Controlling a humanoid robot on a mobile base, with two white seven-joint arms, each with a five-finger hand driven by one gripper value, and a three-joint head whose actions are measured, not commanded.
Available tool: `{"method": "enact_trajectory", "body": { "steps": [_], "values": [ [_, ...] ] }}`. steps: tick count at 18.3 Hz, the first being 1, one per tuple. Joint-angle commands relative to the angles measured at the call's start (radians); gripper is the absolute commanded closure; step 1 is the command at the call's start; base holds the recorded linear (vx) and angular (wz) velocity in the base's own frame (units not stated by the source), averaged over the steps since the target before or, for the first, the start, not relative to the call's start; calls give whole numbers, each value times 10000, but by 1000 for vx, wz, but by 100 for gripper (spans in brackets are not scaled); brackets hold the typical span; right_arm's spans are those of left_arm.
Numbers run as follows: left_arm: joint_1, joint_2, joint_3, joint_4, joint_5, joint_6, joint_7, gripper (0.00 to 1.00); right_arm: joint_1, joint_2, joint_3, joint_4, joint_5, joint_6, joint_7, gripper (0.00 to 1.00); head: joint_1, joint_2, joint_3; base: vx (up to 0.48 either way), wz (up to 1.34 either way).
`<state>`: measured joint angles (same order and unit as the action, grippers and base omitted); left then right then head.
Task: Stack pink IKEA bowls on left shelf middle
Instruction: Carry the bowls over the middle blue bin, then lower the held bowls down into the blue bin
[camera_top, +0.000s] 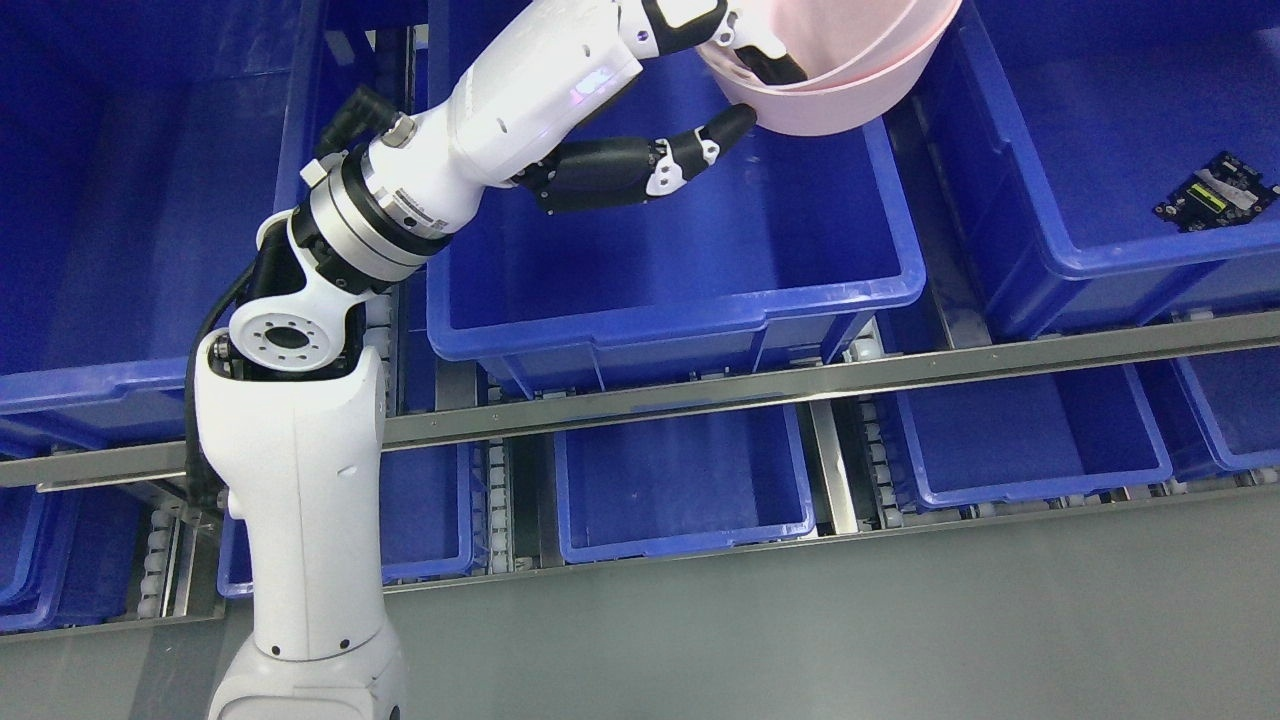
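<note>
Left robot hand (735, 75) is seen pinching the rims of two nested pale pink plastic bowls (850, 80), thumb outside, fingers inside. They are held tilted above the far right corner of a deep blue plastic bin (690, 310) on the shelf, whose interior is left open below; the bowls' top is cut off by the frame edge.

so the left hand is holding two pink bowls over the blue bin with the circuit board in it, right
Not quite. The left hand does hold two nested pink bowls, but over the middle bin, whose visible part shows nothing inside. The circuit board lies in the next bin to the right, as the head view shows.
</note>
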<state>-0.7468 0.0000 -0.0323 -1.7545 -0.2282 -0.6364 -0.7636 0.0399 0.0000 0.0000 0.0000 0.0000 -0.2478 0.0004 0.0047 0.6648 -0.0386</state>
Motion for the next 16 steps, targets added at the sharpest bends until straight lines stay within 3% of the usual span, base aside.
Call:
{"method": "enact_trajectory", "body": {
  "steps": [1, 6, 8, 12, 16],
  "values": [
    [-294, 174, 598, 303, -157, 319, -34, 91, 0, -175, -46, -175, -15, 8, -4, 0, 0, 0, 0, 177, -13],
    [-386, 212, 997, 303, -647, 611, -232, 91, 0, -175, -46, -175, -15, 8, -4, 0, 0, 0, 0, 160, -63],
    [-111, 703, 1409, 288, -937, 734, -843, 91, 0, -175, -46, -175, -15, 8, -4, 0, 0, 0, 0, 147, -116],
    [1129, 1165, 1963, 197, -1200, 842, -1904, 91, 0, -175, -46, -175, -15, 8, -4, 0, 0, 0, 0, 98, -41],
    [2235, 860, 1736, 89, -1185, 765, -1905, 90, 0, -175, -46, -175, -15, 8, -4, 0, 0, 0, 0, 36, -6]
  ]
}}
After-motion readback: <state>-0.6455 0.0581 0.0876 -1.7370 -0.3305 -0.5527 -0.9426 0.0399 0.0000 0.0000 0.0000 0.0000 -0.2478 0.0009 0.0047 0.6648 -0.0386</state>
